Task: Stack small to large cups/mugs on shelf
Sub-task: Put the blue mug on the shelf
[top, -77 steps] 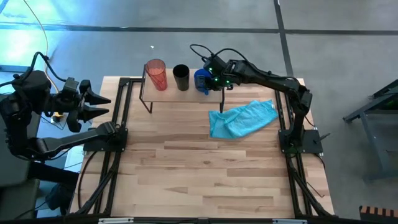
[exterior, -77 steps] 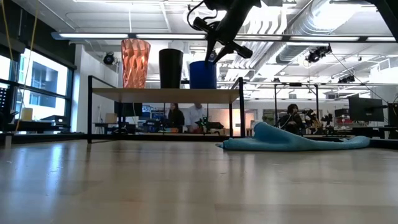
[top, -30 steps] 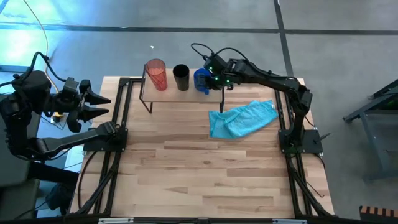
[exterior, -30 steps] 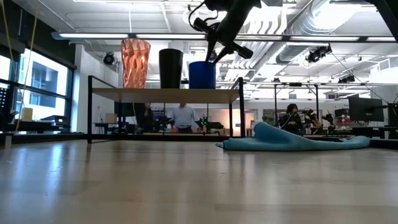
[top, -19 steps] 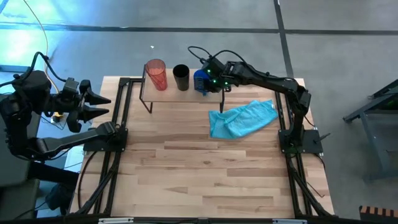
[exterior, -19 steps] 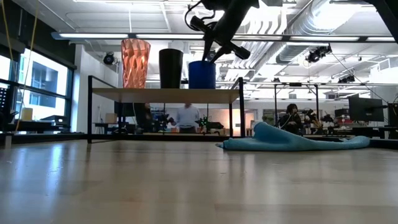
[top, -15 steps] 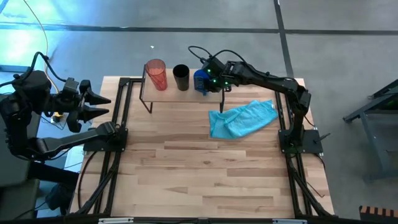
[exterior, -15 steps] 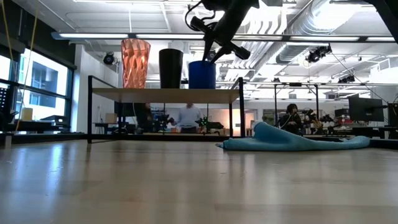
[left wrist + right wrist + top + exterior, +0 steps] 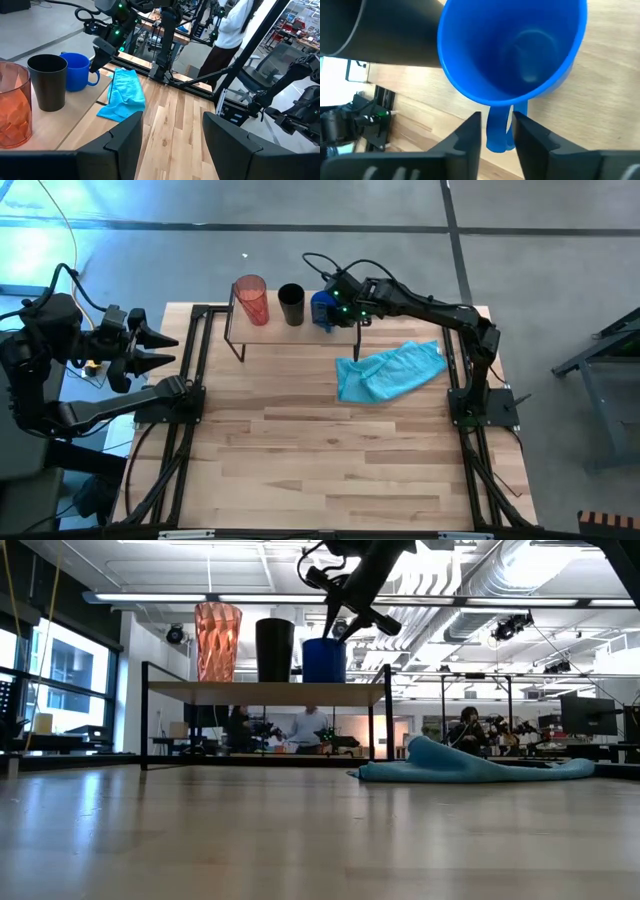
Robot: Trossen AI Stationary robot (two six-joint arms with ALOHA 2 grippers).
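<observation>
On the shelf (image 9: 290, 332) (image 9: 260, 692) three vessels stand upright in a row on their bases. From the table's left they are the orange-red tumbler (image 9: 250, 300) (image 9: 218, 640), the black cup (image 9: 291, 304) (image 9: 275, 648) and the blue mug (image 9: 322, 308) (image 9: 324, 660) (image 9: 515, 45). My right gripper (image 9: 337, 305) (image 9: 347, 628) (image 9: 496, 116) is at the mug's right side, opening around its handle. My left gripper (image 9: 150, 350) (image 9: 172, 145) waits open beyond the table's left edge. My right gripper is loosening its two fingers around the blue mug's handle (image 9: 498, 132). It comes slanting down from above and from the table's right. The mug stands upright with its base on the shelf, close beside the black cup.
A light-blue cloth (image 9: 390, 370) (image 9: 470, 768) (image 9: 122, 95) lies crumpled on the table right of centre, just near of the shelf's right legs. Black frame rails run along both sides of the table. People move in the room beyond the far edge.
My right gripper has barely moved, but has opened slightly around the handle. The blue mug has hardly moved on the shelf and stays upright.
</observation>
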